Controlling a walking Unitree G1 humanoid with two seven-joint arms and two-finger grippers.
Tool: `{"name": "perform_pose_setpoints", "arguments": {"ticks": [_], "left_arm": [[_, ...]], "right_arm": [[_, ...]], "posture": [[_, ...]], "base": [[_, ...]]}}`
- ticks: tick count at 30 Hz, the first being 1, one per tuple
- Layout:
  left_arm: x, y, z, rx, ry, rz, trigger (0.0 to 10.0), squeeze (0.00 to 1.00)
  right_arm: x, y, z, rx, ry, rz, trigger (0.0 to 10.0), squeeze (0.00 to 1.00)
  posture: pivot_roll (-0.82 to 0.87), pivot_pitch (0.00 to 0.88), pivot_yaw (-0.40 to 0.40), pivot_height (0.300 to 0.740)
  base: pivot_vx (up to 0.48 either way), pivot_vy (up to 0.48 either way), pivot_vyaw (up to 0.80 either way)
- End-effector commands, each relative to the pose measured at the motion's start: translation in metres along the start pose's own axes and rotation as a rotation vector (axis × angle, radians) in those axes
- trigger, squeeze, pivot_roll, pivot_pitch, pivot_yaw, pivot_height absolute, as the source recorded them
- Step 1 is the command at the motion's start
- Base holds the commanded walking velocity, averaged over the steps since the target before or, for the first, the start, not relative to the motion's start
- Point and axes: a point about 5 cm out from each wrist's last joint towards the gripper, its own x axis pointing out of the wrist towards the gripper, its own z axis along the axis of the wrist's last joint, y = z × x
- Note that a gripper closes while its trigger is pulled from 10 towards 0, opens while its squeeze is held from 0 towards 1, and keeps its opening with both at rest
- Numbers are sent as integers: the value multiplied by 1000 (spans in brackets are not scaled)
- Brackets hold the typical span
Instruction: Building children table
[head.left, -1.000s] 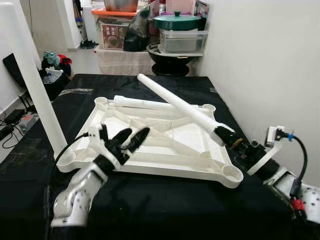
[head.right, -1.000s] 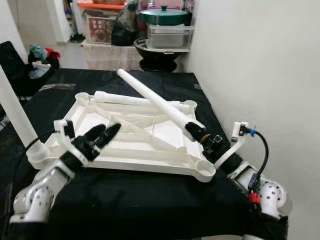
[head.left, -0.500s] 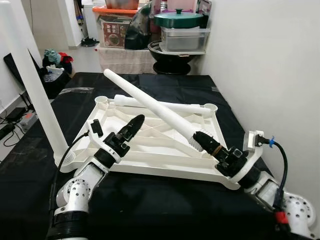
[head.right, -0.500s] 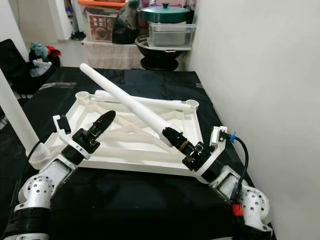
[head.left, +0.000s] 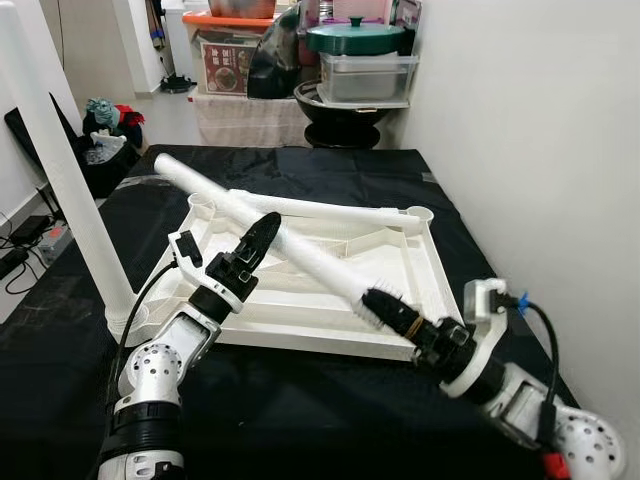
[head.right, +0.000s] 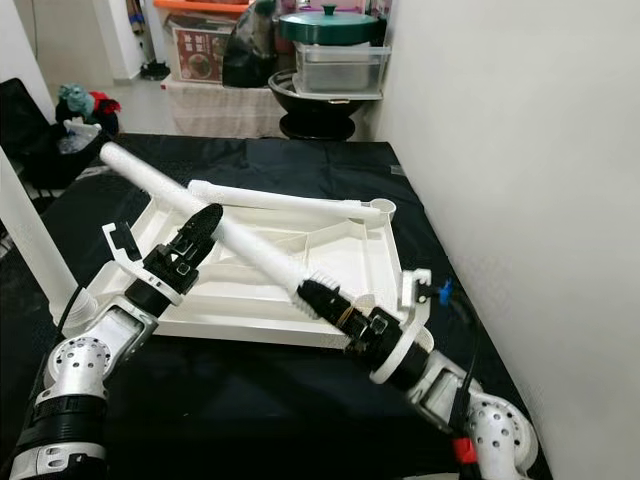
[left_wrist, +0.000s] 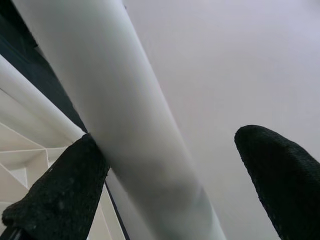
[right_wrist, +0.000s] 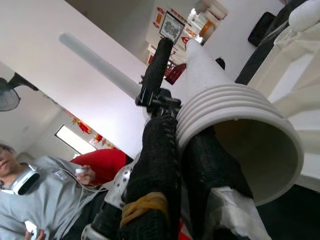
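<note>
We see the right gripper (head.right: 312, 295) clamped on the ribbed, open end of a long white table leg (head.left: 262, 221); in the right wrist view 1 black finger (right_wrist: 156, 165) presses the outside of the tube's threaded mouth while the other sits inside it. The leg slants up and away to the robot's left, crossing above the upturned white tabletop (head.left: 405, 300) that lies on the black cloth (head.left: 300, 410). The left gripper (head.left: 262, 232) reaches up to the middle of that leg with its fingers apart: in the left wrist view 1 finger (left_wrist: 60, 190) touches the tube and the other (left_wrist: 282, 175) stands off from it. A 2nd leg (head.left: 330, 211) lies flat along the far rim of the tabletop, and a 3rd leg (head.left: 62, 170) stands upright in the near left corner socket. Beyond the cloth, a green lidded pot (head.left: 356, 40) rests on a clear plastic box (head.left: 365, 80). A person (right_wrist: 45, 200) in a grey top appears in the right wrist view.
</note>
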Motion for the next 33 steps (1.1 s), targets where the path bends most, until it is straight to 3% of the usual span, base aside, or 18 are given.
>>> {"name": "perform_pose_setpoints", "arguments": {"ticks": [1,7,9,10,11,12,28,33], "left_arm": [[2,-2,6,-11,-12,-12,10000,0],[2,-1,19,-15,-48,-10,10000,0],[1,2,32,-12,-87,2,10000,0],[0,2,36,-16,-102,1,9569,0],[0,2,38,-20,-109,0,4157,0],[0,3,40,-26,-116,-2,0,0],[2,3,41,-58,-125,-17,0,0],[6,-2,38,-56,-99,-44,0,0]], "right_arm": [[-3,0,-2,-10,20,-8,0,0],[-11,0,-7,-19,67,-23,0,0],[-17,0,-10,-23,107,-38,0,0],[-19,-1,-10,-27,121,-46,0,0],[-20,-2,-11,-29,128,-52,0,0],[-21,-2,-10,-32,131,-56,0,0],[-18,-2,-14,-61,174,-42,0,0],[-18,-6,-13,-107,198,-74,0,0]], "posture": [[24,0,-28,740],[24,0,-30,740],[23,0,-32,740],[23,0,-34,740],[22,0,-35,740],[23,0,-37,740],[19,0,-38,740],[18,0,-37,740]], "base": [[0,0,0],[0,0,0],[0,0,0],[0,0,0],[0,0,0],[0,0,0],[0,0,0],[0,0,0]]}}
